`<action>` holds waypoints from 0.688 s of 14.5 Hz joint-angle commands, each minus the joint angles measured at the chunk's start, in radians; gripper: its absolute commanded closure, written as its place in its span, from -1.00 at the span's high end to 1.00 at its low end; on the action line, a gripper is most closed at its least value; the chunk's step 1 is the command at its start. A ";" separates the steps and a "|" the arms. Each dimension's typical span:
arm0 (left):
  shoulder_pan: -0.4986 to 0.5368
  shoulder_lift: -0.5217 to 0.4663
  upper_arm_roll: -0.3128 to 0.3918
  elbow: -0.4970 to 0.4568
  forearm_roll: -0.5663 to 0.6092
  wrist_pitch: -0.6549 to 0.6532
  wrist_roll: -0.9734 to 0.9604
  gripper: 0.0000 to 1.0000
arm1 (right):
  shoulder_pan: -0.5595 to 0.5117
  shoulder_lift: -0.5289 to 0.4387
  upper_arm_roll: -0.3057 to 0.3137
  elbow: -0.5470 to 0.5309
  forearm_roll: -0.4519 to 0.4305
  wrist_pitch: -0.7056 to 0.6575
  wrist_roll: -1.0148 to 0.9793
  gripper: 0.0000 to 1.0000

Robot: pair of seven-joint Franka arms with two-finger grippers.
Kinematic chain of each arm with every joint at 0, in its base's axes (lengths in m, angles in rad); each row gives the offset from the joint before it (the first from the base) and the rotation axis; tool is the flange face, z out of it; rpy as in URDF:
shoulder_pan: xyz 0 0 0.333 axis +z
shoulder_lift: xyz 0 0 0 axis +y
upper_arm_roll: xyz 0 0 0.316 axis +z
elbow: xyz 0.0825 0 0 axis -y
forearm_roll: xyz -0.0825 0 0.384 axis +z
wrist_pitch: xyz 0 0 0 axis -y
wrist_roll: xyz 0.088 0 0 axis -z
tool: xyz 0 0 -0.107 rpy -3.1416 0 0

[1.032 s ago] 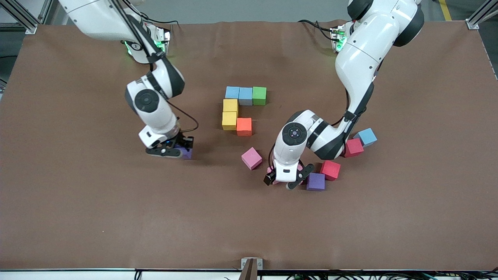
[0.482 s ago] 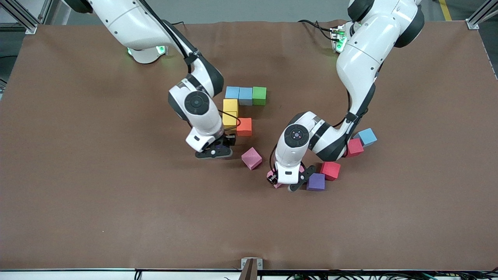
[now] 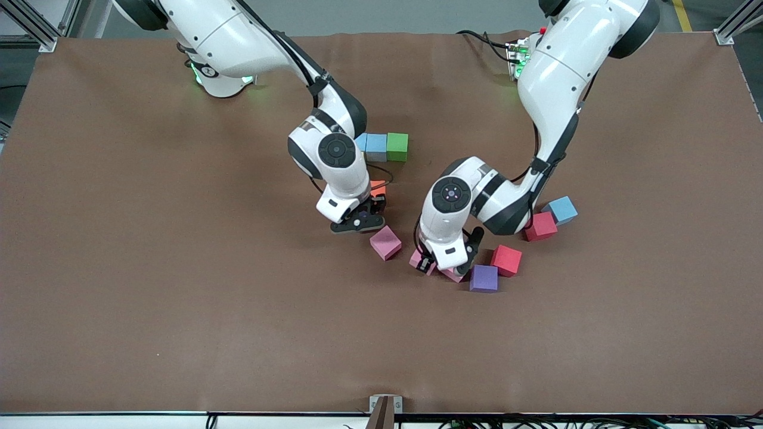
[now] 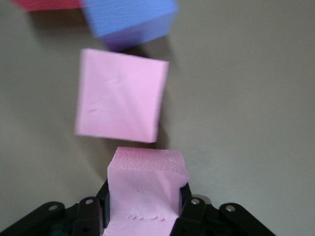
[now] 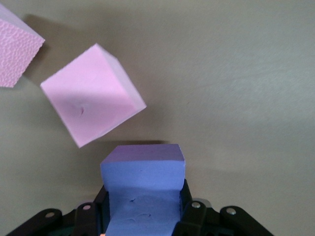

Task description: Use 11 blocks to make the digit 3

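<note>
Part of the figure shows: a light blue block, a green block and an orange block; the right arm hides the yellow ones. My right gripper is shut on a purple block, low beside the orange block and over a loose pink block. My left gripper is shut on a pink block, low at the table. Another pink block lies right next to it, then a purple block.
Two red cubes and a light blue cube lie toward the left arm's end of the table, close to the left arm. The two grippers hang near each other by the pink cubes.
The right arm has carried the purple block from its own end of the table to beside the orange block. The left gripper's fingers have closed on the pink block.
</note>
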 commanded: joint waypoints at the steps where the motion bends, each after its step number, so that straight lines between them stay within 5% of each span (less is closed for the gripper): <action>1: 0.008 -0.126 0.002 -0.158 -0.034 -0.003 -0.069 -0.49 | 0.013 -0.005 -0.007 -0.032 0.010 0.010 0.012 -0.99; 10: 0.001 -0.207 -0.044 -0.309 -0.099 -0.028 -0.485 -0.49 | 0.022 -0.022 -0.010 -0.129 0.008 0.074 0.077 -0.99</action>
